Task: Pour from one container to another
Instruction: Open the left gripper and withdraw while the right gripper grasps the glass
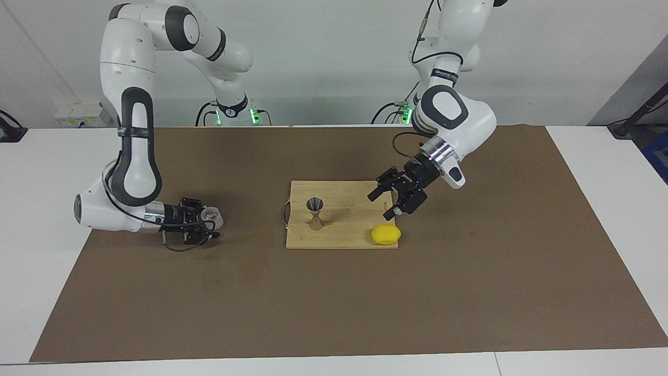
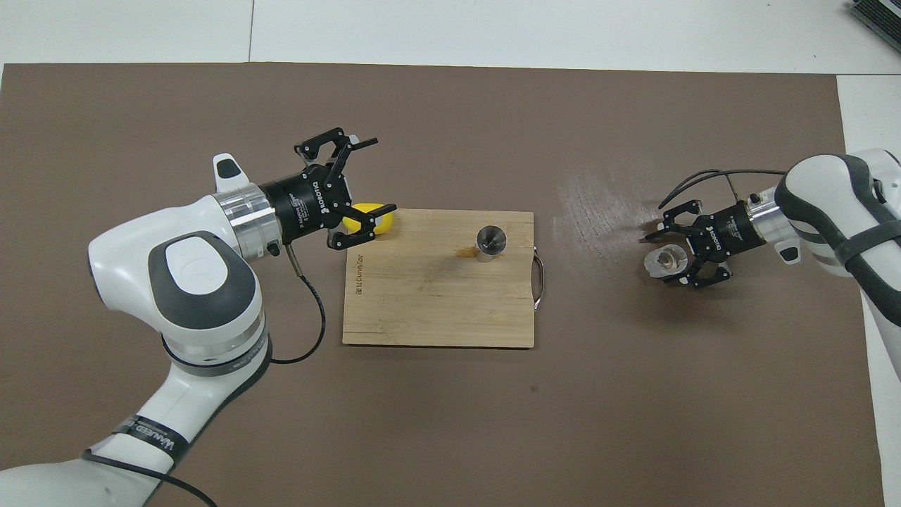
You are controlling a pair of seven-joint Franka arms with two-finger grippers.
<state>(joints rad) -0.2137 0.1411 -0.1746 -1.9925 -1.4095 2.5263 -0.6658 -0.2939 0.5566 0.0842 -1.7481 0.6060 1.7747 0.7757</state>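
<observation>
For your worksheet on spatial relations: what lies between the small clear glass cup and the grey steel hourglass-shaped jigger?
Only bare brown mat and the wooden cutting board's metal handle separate the glass cup from the jigger; the overhead view shows this best.

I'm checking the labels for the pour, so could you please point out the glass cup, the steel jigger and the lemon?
Glass cup [image 2: 664,260], overhead view: its open mouth.
Steel jigger [image 1: 314,204], facing view: the upper cone.
Lemon [image 1: 385,234], facing view: the middle of its yellow side.
</observation>
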